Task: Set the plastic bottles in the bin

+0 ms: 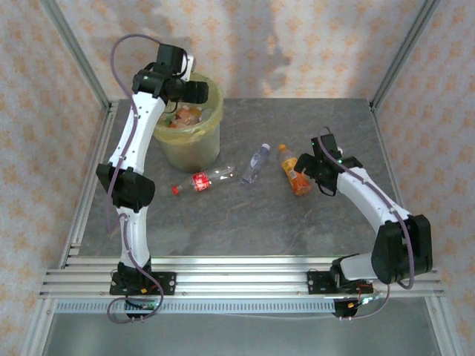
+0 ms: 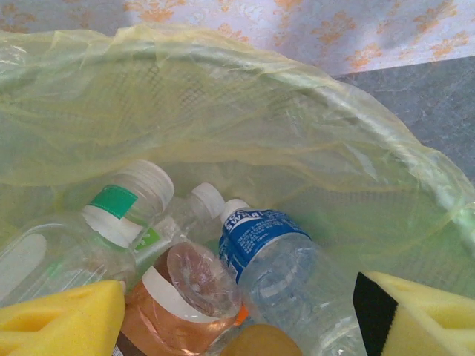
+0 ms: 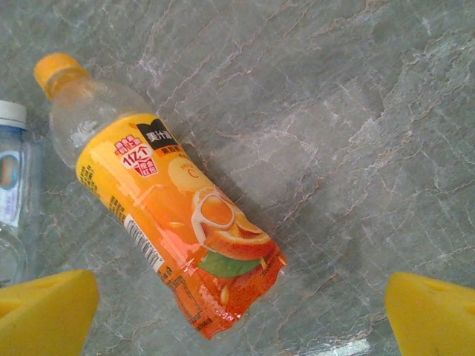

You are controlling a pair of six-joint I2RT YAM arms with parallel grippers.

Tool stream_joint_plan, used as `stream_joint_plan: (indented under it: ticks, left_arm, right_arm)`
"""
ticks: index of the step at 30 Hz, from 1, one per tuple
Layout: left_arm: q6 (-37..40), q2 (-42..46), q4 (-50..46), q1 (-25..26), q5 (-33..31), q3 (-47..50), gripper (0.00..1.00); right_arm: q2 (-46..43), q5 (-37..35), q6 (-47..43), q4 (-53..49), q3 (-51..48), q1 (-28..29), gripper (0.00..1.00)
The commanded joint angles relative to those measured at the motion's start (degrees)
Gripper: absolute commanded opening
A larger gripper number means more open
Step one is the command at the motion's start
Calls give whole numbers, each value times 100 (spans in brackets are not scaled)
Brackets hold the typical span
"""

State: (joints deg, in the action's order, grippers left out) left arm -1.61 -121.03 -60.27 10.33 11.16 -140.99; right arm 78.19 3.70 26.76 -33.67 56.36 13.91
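Clearly, "1亿个" on the orange-labelled bottle (image 3: 167, 215).

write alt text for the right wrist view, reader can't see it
An orange-labelled plastic bottle with an orange cap lies on its side on the grey marbled table, ahead of the right gripper, whose yellow fingertips stand wide apart at the bottom corners. A clear bottle with a white cap shows at the left edge.
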Motion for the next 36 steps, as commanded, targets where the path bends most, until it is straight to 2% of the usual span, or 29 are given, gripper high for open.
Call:
stream_joint_plan:
  ticks: [1,5,10,18,26,30,36]
  left_arm:
    - [-4,139,-203,-63,95,-236,84]
    - [-80,344,-223,-66,141,-219,89]
    - [-220,901,-66,-64,161,132,100]
    - [-665,2518,950,-59,144,2006,100]
    - [-1362,4073,2018,-58,-104,4088,100]
    - [-1780,4591,2225,-64,-570,4721,100]
    - [-2168,5084,2452,-61,-770,5299,100]
  right_arm:
    - [89,75,-202,36,116,-38,99]
    - [190,110,-391,-46,177,-38,99]
    - [347,222,-708,-155,282,-40,99]
    - [906,800,-1213,-194,631,-38,100]
    - [1585,931,-1590,-369,1092,-41,96]
    - [1862,890,-1712,-369,1222,-42,95]
    - [2288,894,-1842,-413,1386,-38,91]
